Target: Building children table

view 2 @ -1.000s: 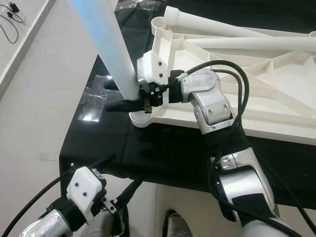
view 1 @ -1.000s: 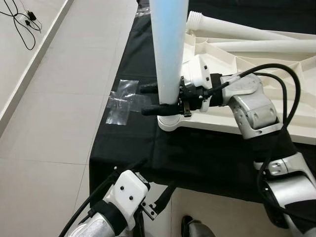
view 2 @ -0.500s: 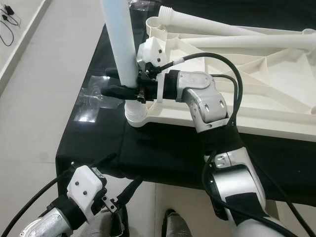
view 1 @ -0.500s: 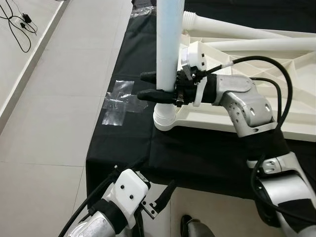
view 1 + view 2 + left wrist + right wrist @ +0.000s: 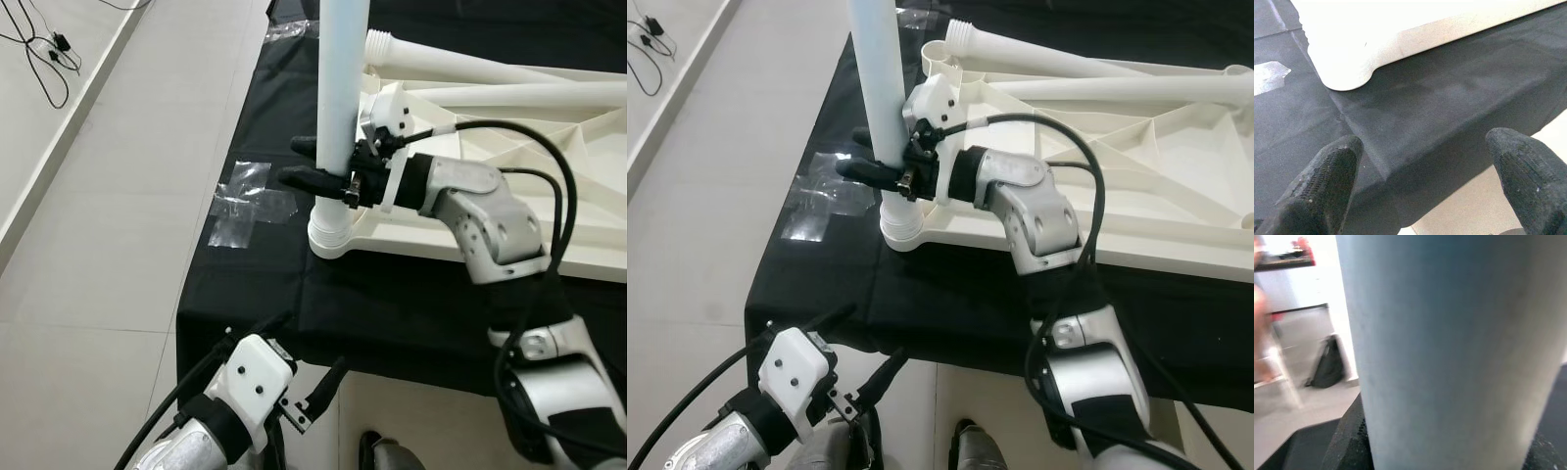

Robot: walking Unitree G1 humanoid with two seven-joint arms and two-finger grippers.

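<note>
Nearest, the left gripper [image 5: 1420, 181] hangs low with its fingers spread wide, above the edge of the black cloth [image 5: 1449, 103]. Beyond it, the right gripper [image 5: 312, 163] pinches the white table leg [image 5: 340, 88], which stands upright between its fingers in the corner socket [image 5: 331, 238] just below them. Behind, the overturned white tabletop [image 5: 1176, 157] carries two loose legs [image 5: 1087, 67]

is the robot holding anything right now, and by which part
The right claw grips the upright white table leg low on its shaft, just above the corner socket. The left claw holds nothing.
</note>
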